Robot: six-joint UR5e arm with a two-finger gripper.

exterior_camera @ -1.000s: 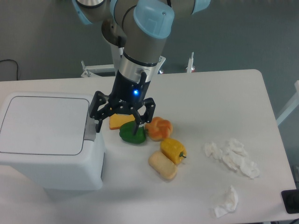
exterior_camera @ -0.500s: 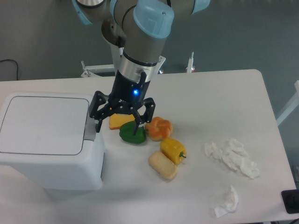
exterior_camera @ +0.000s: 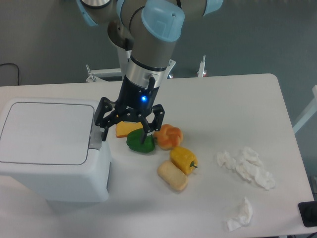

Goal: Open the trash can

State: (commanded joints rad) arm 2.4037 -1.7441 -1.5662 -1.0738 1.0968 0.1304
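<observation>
The trash can (exterior_camera: 49, 148) is a large white boxy bin at the table's left, its flat lid (exterior_camera: 44, 131) lying shut. A grey push tab (exterior_camera: 94, 133) runs along the lid's right edge. My gripper (exterior_camera: 125, 133) hangs just right of the bin, open, with nothing between its fingers. Its left fingertip (exterior_camera: 104, 131) is right beside the grey tab; whether it touches cannot be told. The right fingertip (exterior_camera: 145, 137) stands over a green food piece.
Right of the bin lie toy foods: a yellow slice (exterior_camera: 126, 129), a green piece (exterior_camera: 138, 144), a braided bun (exterior_camera: 168, 136), a yellow pepper (exterior_camera: 183, 159) and a pale roll (exterior_camera: 172, 176). Crumpled tissues (exterior_camera: 246, 167) lie at the right, another (exterior_camera: 240, 214) near the front edge.
</observation>
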